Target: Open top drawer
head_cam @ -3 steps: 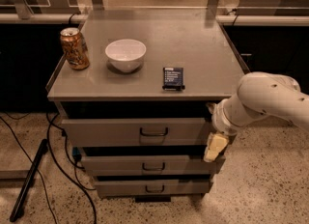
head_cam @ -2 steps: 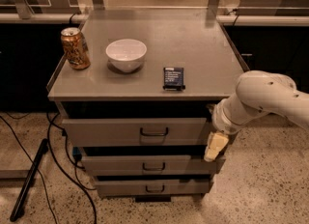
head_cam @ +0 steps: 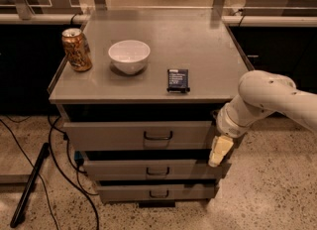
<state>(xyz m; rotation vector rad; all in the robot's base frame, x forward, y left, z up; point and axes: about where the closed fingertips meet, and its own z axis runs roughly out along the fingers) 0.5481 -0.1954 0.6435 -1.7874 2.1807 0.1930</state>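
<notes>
Drawer fronts ran three deep under the table [head_cam: 208, 50]. The top drawer [head_cam: 109, 136], the widest, sat just below the table's edge, with its dark loop handle [head_cam: 158, 136] at the centre. My gripper [head_cam: 219, 150] hung pointing down at that drawer's right end, level with its lower edge; I could not tell whether it was wide or narrow. On the table stood a gold patterned can [head_cam: 77, 49] and beside it a white bowl [head_cam: 129, 55]. Nearer the front lay a dark packet [head_cam: 178, 80]. I could read neither the packet's pale print nor the can's brand.
</notes>
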